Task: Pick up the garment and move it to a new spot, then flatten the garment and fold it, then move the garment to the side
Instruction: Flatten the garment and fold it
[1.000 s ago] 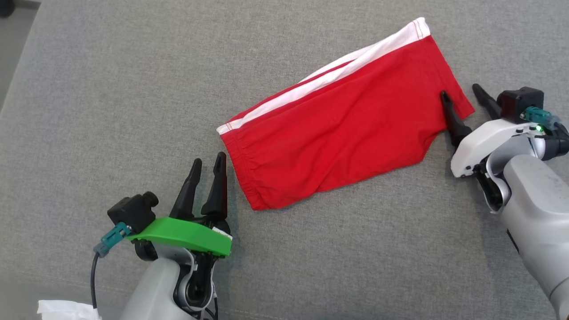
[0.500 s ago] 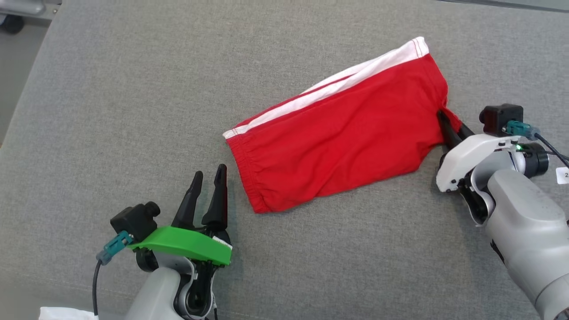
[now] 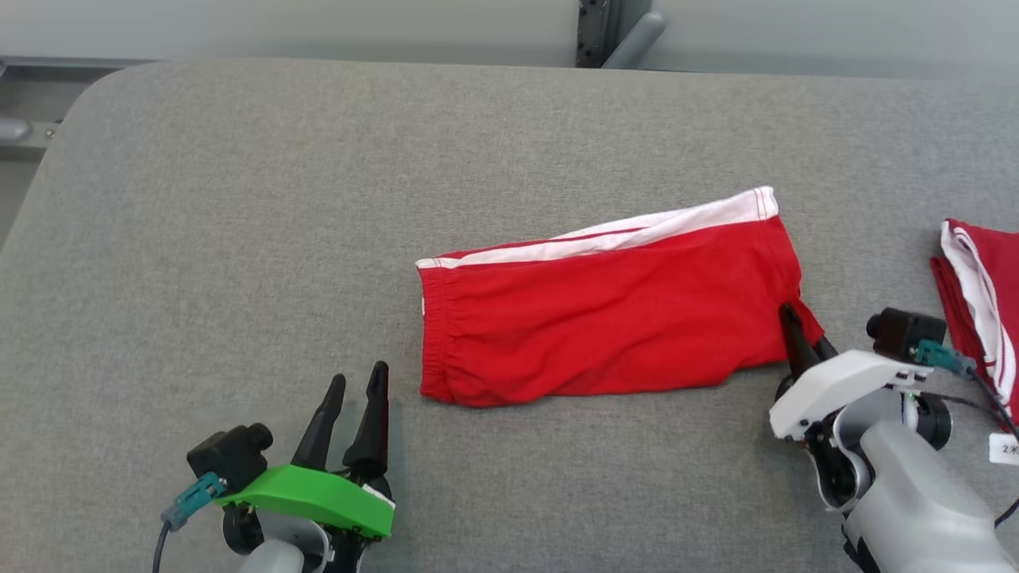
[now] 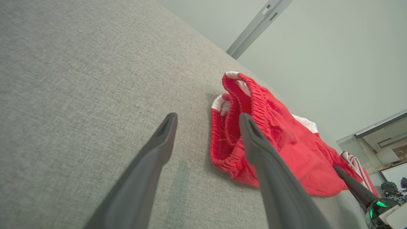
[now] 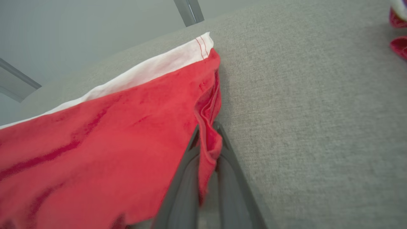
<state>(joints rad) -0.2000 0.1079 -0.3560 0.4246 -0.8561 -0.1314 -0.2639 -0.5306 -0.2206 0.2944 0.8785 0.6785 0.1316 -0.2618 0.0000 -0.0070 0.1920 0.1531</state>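
- Counting what shows over the grey fabric-covered desk (image 3: pixel 239 199) gives two pieces of red-and-white cloth and two pincers.
- One piece is the garment (image 3: pixel 605 326), a pair of red shorts lying near the middle of the desk, stretched out left to right.
- It lies fairly flat, with shallow creases along its near edge.
- Its left end is a gathered elastic waistband. One white stripe runs along the far edge to the right-hand hem, where red stitching crosses the white.
- The right pincer (image 3: pixel 800 330) is closed tight on the near right corner of the garment, and a fold of red cloth is pinched between its two dark fingers.
- The left pincer (image 3: pixel 359 374) has its fingers spread apart and is empty. It sits just beside the waistband's near corner, not touching it.
- A second red-and-white piece (image 3: pixel 975 294) lies at the desk's right edge, apart from the garment and partly cut off from view.
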